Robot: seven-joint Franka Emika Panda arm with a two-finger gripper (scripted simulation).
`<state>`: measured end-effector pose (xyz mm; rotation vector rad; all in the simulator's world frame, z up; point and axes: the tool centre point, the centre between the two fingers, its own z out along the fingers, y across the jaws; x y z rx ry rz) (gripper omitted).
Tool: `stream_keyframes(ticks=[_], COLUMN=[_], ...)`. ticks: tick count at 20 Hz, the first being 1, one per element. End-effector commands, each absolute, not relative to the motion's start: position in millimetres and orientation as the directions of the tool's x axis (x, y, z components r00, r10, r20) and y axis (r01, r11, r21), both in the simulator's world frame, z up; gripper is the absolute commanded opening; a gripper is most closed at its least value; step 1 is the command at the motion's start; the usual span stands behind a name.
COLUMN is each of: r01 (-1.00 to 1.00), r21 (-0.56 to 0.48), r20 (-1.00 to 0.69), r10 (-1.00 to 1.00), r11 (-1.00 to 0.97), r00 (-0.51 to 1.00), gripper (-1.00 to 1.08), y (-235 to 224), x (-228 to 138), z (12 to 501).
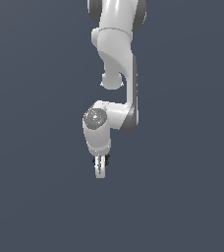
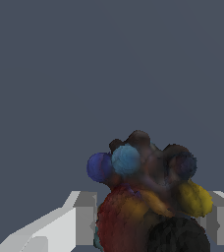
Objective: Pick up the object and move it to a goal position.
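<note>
White arm (image 1: 118, 64) against flat grey-blue, and there's the gripper (image 1: 100, 170) pointing straight down, its fingers drawn in narrow. Between them sits the object (image 2: 148, 197), clamped from both sides. The wrist view gives it close: a dark, lumpy little thing with blue knobs on one side, a yellow patch on the other, red and orange low on its body. One pale finger (image 2: 82, 216) presses in on each flank. From the exterior view only dark specks show at the fingers; nothing more can be made out there.
</note>
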<state>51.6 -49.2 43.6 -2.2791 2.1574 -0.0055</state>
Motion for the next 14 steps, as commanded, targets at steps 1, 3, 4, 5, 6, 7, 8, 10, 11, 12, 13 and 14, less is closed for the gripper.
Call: stream_keyframes(ticks=[1, 3, 4, 5, 6, 7, 8, 10, 11, 12, 13, 14], r01=[-0.998, -0.998, -0.998, -0.998, -0.998, -0.998, -0.998, -0.998, -0.998, -0.998, -0.998, -0.998], r21=[-0.006, -0.006, -0.006, -0.006, -0.005, -0.005, -0.004, -0.004, -0.004, -0.004, -0.003, -0.003], r20=[0.0, 0.0, -0.001, -0.001, -0.001, -0.001, -0.001, -0.001, 0.0, 0.0, 0.0, 0.0], r10=[-0.998, -0.998, -0.998, -0.998, -0.998, -0.998, -0.998, -0.998, -0.998, -0.998, -0.998, -0.998], r11=[-0.057, -0.057, -0.057, -0.057, -0.057, -0.057, -0.057, -0.057, -0.057, -0.057, -0.057, -0.057], r00=[0.057, 0.057, 0.057, 0.057, 0.057, 0.057, 0.057, 0.057, 0.057, 0.057, 0.057, 0.057], gripper=[-1.0, -1.0, -1.0, -1.0, -1.0, -1.0, -1.0, -1.0, -1.0, -1.0, -1.0, -1.0], y=[-31, -13, -3, 8, 19, 31, 43, 66, 78, 90, 102, 114], x=[48, 44, 42, 39, 37, 34, 31, 26, 24, 21, 19, 16], z=[51, 58, 61, 65, 69, 74, 78, 87, 92, 96, 100, 105])
